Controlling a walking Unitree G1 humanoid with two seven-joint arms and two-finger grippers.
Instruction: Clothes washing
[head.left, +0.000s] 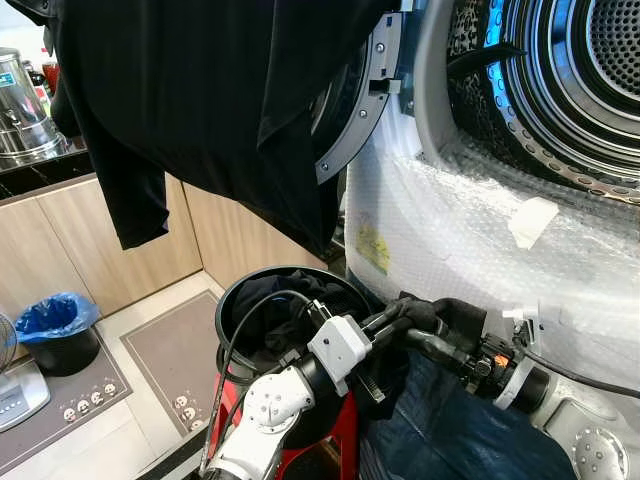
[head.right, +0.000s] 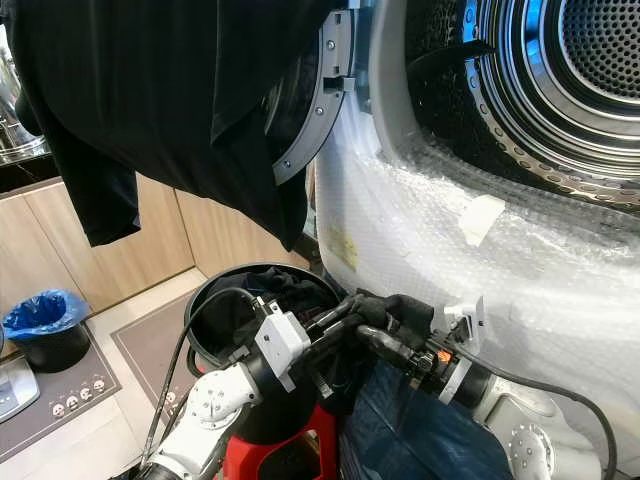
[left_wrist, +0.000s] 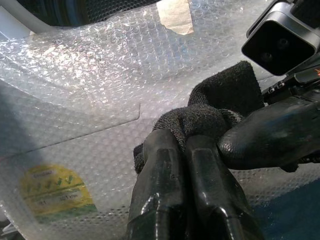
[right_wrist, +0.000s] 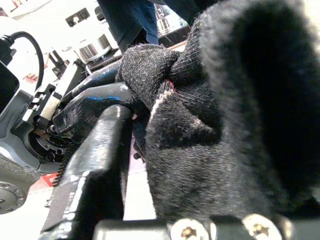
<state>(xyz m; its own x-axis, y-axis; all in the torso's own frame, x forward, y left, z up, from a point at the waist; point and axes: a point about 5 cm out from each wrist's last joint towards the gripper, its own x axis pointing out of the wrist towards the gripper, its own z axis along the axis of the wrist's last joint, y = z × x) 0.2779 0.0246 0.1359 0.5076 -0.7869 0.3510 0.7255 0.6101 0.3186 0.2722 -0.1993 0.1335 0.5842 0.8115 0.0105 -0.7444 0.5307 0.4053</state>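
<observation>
Left claw (head.left: 415, 318) and right claw (head.left: 425, 335) both pinch one small black knitted garment (left_wrist: 220, 107) below the open bubble-wrapped washing machine drum (head.left: 570, 90); loading remains, judging by the full round black laundry basket (head.left: 232, 300).

A hanging black garment (head.left: 210, 110) hides most of my washer's door (head.left: 355, 110); the drum (head.left: 575, 85) beside that door runs off the frame edge.

White arms with round screwed joint caps, black cables, a white wrist camera box (head.left: 338, 347), glossy black fingers (left_wrist: 170, 200).
</observation>
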